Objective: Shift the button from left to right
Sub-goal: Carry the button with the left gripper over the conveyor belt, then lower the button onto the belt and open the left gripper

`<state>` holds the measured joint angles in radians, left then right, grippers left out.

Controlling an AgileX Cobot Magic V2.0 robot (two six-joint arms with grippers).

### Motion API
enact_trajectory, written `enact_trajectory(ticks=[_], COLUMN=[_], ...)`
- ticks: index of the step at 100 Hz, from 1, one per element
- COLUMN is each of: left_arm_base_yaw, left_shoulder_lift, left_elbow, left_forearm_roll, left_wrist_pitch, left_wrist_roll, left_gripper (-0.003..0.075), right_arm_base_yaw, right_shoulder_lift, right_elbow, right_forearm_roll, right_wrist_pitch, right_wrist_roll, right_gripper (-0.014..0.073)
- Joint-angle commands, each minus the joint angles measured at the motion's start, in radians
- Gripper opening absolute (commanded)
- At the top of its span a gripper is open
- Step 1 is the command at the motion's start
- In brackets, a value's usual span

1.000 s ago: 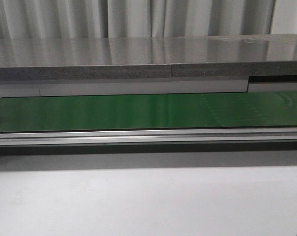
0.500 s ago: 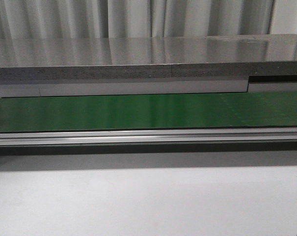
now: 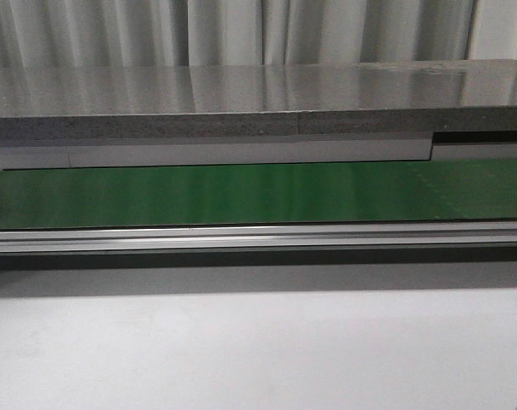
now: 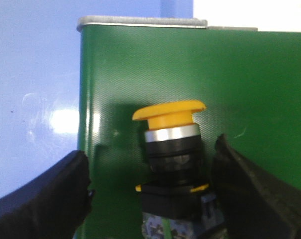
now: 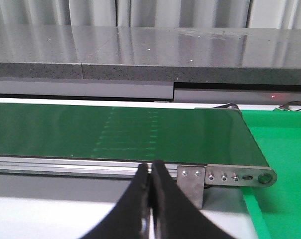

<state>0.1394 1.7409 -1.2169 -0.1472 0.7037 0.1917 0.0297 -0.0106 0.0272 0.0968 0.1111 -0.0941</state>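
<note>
Button (image 4: pixel 172 169) base cut off below

On my front camera I see a green conveyor belt (image 3: pixel 258 195) running across the whole width, its metal side rail (image 3: pixel 258 237) along the near edge and a pale grey worktop (image 3: pixel 258 350) in front of it. On my left wrist camera the button (image 4: pixel 172 164) lies on its side on that green belt, yellow cap towards the top of the picture, black body on the surface, not far from the belt's rounded metal end. My right wrist camera shows the belt's other end, with a bolted metal bracket (image 5: pixel 225 176) and a brighter green surface (image 5: pixel 282 164) beside it.
</note>
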Motion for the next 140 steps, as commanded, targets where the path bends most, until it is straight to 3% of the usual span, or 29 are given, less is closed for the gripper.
enact_trajectory(ticks=[1,47,79,140], left_arm_base_yaw=[-0.007,-0.071,-0.075,-0.148], left_shoulder_lift=[-0.049,-0.152,-0.339,-1.007], left_elbow=[-0.022,-0.022,-0.008,0.515], left_forearm_roll=[-0.029,-0.032,-0.053,-0.056], left_wrist_pitch=[-0.043,-0.044,-0.071,-0.494], left_wrist_roll=[0.002,0.009,0.009,0.028], left_gripper=[0.0507,0.0506,0.0505,0.0505], right_arm_base_yaw=[-0.005,-0.005,-0.005,-0.005], right_shoulder_lift=[-0.021,-0.021,-0.021,-0.021], right_elbow=[-0.015,-0.015,-0.015,-0.015], right_forearm_roll=[-0.004,-0.004,-0.004,-0.004], right_wrist_pitch=[-0.075,-0.075,-0.075,-0.075], right_wrist_roll=[-0.006,-0.006,-0.006,-0.006], right_gripper=[-0.0067,-0.0067,-0.0067,-0.0067])
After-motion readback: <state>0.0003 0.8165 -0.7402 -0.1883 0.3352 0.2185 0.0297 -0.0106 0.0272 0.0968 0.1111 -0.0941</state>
